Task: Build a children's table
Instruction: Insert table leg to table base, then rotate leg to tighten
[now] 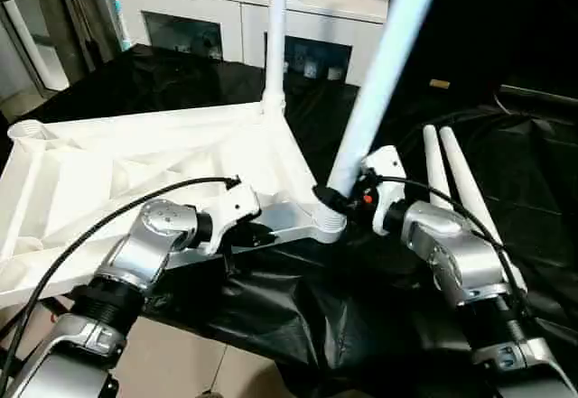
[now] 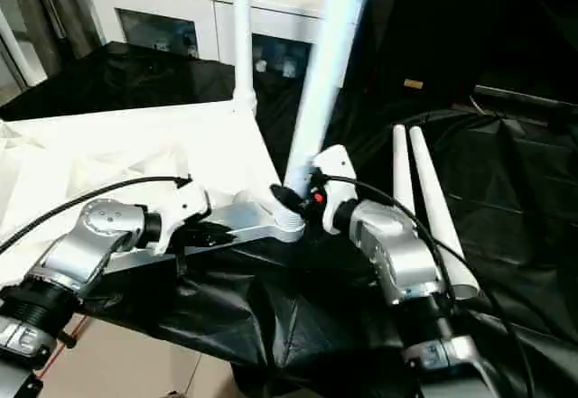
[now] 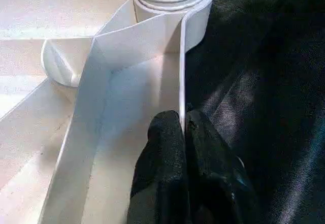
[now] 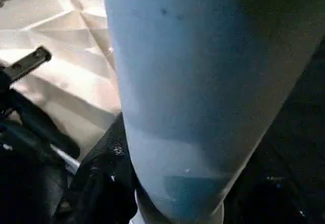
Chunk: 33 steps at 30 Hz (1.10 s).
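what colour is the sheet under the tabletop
Black and glossy, the sheet shows best in the left eye view.

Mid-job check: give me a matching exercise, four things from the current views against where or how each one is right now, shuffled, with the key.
Things:
1. left gripper
2. right gripper
3. spare legs
4. far leg

States:
A. lying side by side on the black sheet
B. upright in a corner socket
C. pinched on the tabletop rim
D. closed around the tilted leg near the socket

Pairs: 1-C, 2-D, 3-A, 4-B
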{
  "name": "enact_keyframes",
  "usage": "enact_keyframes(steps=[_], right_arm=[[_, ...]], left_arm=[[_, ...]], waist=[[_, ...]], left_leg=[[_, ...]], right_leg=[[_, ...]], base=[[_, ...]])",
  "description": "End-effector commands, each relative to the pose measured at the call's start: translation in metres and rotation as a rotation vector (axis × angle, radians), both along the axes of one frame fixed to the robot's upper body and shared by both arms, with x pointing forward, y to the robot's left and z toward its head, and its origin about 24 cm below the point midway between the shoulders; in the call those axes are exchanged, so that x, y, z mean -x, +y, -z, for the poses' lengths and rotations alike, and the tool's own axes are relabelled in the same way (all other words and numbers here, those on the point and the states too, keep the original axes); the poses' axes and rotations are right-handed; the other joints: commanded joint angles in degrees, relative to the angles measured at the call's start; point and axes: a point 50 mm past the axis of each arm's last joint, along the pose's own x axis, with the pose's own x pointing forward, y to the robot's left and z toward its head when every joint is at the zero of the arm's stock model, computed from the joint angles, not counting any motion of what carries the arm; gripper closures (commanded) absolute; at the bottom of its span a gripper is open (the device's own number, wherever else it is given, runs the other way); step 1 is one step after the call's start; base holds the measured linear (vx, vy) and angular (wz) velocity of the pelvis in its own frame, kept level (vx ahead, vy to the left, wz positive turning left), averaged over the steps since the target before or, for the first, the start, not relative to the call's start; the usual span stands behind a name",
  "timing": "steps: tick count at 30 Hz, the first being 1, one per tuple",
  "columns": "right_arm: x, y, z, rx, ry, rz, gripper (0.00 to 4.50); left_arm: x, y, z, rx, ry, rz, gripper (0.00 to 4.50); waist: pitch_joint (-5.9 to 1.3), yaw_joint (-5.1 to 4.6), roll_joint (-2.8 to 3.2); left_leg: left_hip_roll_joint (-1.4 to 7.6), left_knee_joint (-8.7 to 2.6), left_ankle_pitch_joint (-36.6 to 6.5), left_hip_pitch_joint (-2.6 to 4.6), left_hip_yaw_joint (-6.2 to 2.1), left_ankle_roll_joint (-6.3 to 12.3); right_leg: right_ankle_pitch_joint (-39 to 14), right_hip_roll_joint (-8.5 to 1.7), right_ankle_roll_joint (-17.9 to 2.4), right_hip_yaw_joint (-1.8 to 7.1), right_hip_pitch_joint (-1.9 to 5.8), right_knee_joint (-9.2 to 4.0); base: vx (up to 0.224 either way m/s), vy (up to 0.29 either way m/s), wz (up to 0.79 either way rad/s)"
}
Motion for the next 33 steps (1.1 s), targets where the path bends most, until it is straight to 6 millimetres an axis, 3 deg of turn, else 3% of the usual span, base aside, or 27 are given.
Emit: enact_keyframes(steps=[1,6,10,14,19,20,23,26,28,29,30,32,33], right_arm=[[0.012,0.006,0.033,0.052,0.153,-0.073,2.63],[0.01,0.01,0.033,0.034,0.148,-0.146,2.63],[0.013,0.01,0.033,0.038,0.132,-0.269,2.63],[0.019,0.008,0.034,0.049,0.144,-0.365,2.63],[0.026,0.009,0.038,0.058,0.142,-0.444,2.64],[0.026,0.009,0.038,0.058,0.143,-0.435,2.64],[0.02,0.009,0.043,0.064,0.153,-0.356,2.64],[0.006,0.007,0.049,0.076,0.148,-0.169,2.64],[-0.003,0.004,0.052,0.075,0.168,-0.027,2.64],[-0.008,0.003,0.054,0.067,0.178,0.055,2.64],[-0.01,0.003,0.055,0.064,0.182,0.092,2.64],[-0.015,0.003,0.058,0.049,0.209,0.194,2.64],[-0.02,0.005,0.061,0.053,0.233,0.317,2.64]], left_arm=[[0.003,0.006,0.009,-0.057,0.029,-0.011,4.5],[0.004,0.003,0.005,-0.052,0.016,0.057,4.5],[0.008,-0.001,0.001,-0.047,0.023,0.167,4.5],[0.01,-0.001,-0.003,-0.048,0.03,0.219,4.5],[0.006,0.003,-0.008,-0.058,0.022,0.215,4.5],[0.005,0.004,-0.008,-0.059,0.019,0.206,4.5],[0.002,0.005,-0.009,-0.058,0.015,0.172,4.5],[-0.005,0.003,-0.011,-0.042,0.0,0.106,4.5],[-0.011,-0.002,-0.013,-0.021,-0.009,0.058,4.5],[-0.016,-0.005,-0.015,-0.012,-0.016,0.01,4.5],[-0.019,-0.007,-0.016,-0.009,-0.017,-0.014,4.5],[-0.028,-0.014,-0.018,-0.006,-0.044,-0.11,4.5],[-0.04,-0.024,-0.018,-0.008,-0.063,-0.25,4.5]], waist=[[-2.84,0.32,0.53],[-2.83,0.14,0.28],[-2.91,0.13,-0.23],[-2.98,0.44,-0.29],[-2.91,0.56,-0.44],[-2.83,0.58,-0.72],[-2.73,0.58,-0.63],[-2.18,-0.02,-0.51],[-2.17,-0.28,-0.42],[-2.24,-0.32,-0.44],[-2.4,-0.33,-0.13],[-2.34,-0.49,-0.06],[-2.44,-0.16,0.19]], left_leg=[[1.44,-4.14,-14.3,0.15,-0.57,-1.03],[1.48,-4.2,-15.2,0.16,-0.58,-0.98],[1.49,-4.07,-13.6,0.09,-0.4,-0.08],[1.65,-4.15,-12.5,0.2,-0.4,0.49],[1.72,-4.37,-14.8,0.38,-0.46,-0.05],[1.71,-4.43,-15.4,0.39,-0.47,-0.19],[1.69,-4.52,-16.6,0.51,-0.58,-0.6],[1.53,-4.83,-22.1,1.08,-1.07,-1.9],[1.46,-4.88,-23.5,1.3,-1.38,-2.58],[1.45,-4.88,-23.7,1.29,-1.46,-2.67],[1.55,-4.92,-24.2,1.79,-1.51,-2.92],[1.59,-5.14,-24.5,1.48,-1.48,-3.06],[1.54,-4.94,-24.9,1.93,-1.33,-3.02]], right_leg=[[-15.4,-4.67,-8.8,3.02,2.28,-5.08],[-16.2,-4.75,-9.0,3.02,2.3,-5.22],[-14.0,-4.7,-9.4,3.04,2.35,-5.02],[-12.1,-4.69,-9.8,2.95,2.37,-4.75],[-14.8,-4.76,-9.5,2.92,2.23,-5.05],[-16.3,-4.81,-9.2,2.91,2.19,-5.23],[-19.0,-4.88,-8.7,2.93,1.95,-5.43],[-29.8,-5.25,-6.5,2.76,1.48,-6.44],[-33.5,-5.36,-5.2,2.5,1.31,-6.86],[-33.8,-5.33,-4.9,2.41,1.38,-6.94],[-32.1,-5.26,-5.3,2.33,1.12,-7.03],[-29.2,-5.0,-6.0,2.24,1.38,-6.9],[-28.2,-5.02,-6.6,2.4,1.01,-6.89]], base=[[0.0,0.0,0.0],[0.0,0.0,0.0],[0.0,0.0,0.0],[0.0,0.0,0.0],[0.0,0.0,0.0],[0.0,0.0,0.0],[0.0,0.0,0.0],[0.0,0.0,0.0],[0.0,0.0,0.0],[0.0,0.0,0.0],[0.0,0.0,0.0],[0.0,0.0,0.0],[0.0,0.0,0.0]])
